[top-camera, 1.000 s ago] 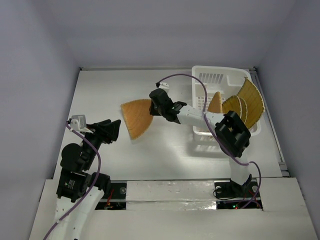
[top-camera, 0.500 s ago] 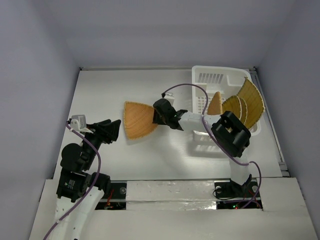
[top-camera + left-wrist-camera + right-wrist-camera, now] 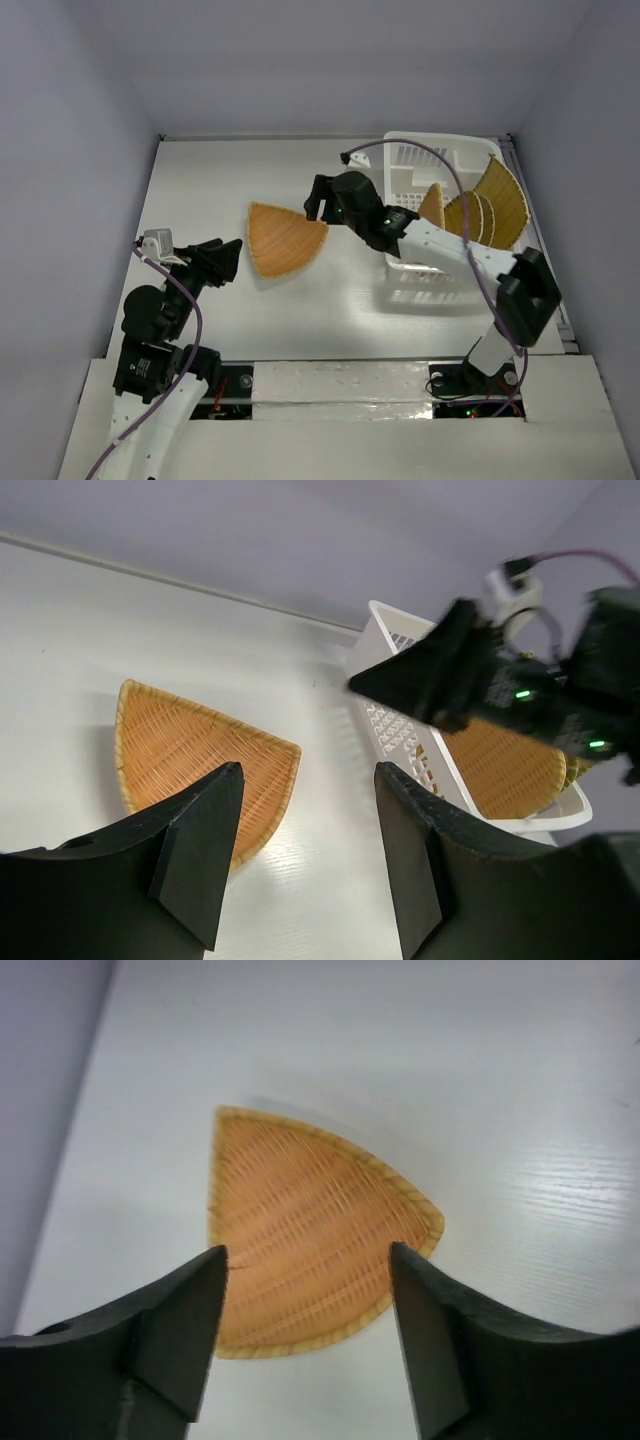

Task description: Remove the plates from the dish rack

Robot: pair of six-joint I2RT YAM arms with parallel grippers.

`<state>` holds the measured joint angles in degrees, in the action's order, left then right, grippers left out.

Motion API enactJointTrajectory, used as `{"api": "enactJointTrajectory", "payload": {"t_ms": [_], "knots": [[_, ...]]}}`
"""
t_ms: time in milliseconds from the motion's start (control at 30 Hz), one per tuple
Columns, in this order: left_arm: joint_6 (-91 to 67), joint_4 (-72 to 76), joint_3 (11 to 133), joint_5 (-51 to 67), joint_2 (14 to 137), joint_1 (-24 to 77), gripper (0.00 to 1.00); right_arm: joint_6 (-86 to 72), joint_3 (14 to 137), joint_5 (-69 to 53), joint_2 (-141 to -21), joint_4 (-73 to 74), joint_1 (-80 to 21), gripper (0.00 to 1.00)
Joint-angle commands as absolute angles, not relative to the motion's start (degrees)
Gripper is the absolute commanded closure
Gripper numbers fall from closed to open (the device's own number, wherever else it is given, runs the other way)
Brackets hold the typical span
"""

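Top external: your right gripper [image 3: 316,200], jaws apart, is nearer the dish rack [image 3: 425,155] — upright plates [image 3: 485,210] stand rightward. Left gripper [image 3: 232,260] gapes too.

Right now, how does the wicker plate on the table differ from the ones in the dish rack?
The triangular plate lies flat on the table; the rack plates stand on edge inside the dish rack. The triangular plate is orange; the largest rack plate is yellower. All are woven wicker.
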<state>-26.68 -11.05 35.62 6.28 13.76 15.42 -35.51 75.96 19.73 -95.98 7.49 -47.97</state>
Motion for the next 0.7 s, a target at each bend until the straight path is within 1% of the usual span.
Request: {"api": "enactJointTrajectory", "payload": {"t_ms": [0, 33, 67, 100, 167, 200, 367, 400, 433, 533, 567, 667], "knots": [[-26.9, -9.3, 36.0, 6.9, 14.3, 15.7, 0.49, -30.7, 75.7, 23.7, -87.3, 9.9, -47.9, 0.33], [-26.9, -9.3, 36.0, 7.0, 14.2, 15.7, 0.49, -30.0, 75.4, 25.7, -85.4, 12.5, -47.9, 0.64], [-26.9, -9.2, 36.1, 7.0, 14.2, 15.7, 0.49, -28.9, 75.1, 27.8, -83.4, 14.0, -47.9, 0.85], [-26.9, -9.1, 36.1, 7.1, 14.3, 15.7, 0.49, -28.6, 74.6, 32.3, -79.4, 15.4, -47.3, 0.99], [-26.9, -9.1, 36.0, 7.4, 14.3, 15.7, 0.49, -27.5, 72.9, 36.4, -75.0, 19.6, -46.6, 1.00], [-26.9, -9.1, 36.0, 7.4, 14.2, 15.7, 0.49, -27.3, 72.2, 39.7, -70.9, 21.0, -45.5, 1.00], [-26.8, -9.0, 35.9, 7.6, 14.3, 15.7, 0.49, -27.3, 68.3, 44.7, -62.1, 32.0, -39.7, 1.00], [-26.8, -9.0, 35.9, 7.6, 14.3, 15.7, 0.49, -27.3, 67.5, 45.2, -61.3, 33.2, -38.5, 0.96], [-26.8, -9.0, 36.0, 7.6, 14.2, 15.7, 0.49, -27.2, 66.6, 45.2, -60.0, 35.2, -36.1, 0.71], [-26.8, -8.8, 35.9, 7.8, 14.2, 15.7, 0.49, -27.2, 63.0, 44.9, -59.1, 37.0, -32.9, 0.32], [-26.8, -8.9, 35.9, 7.7, 14.3, 15.7, 0.49, -27.1, 62.3, 44.1, -59.1, 37.1, -32.9, 0.30], [-26.9, -8.8, 35.9, 7.9, 14.4, 15.7, 0.49, -26.5, 60.2, 41.5, -59.8, 35.8, -32.9, 0.30]]}}
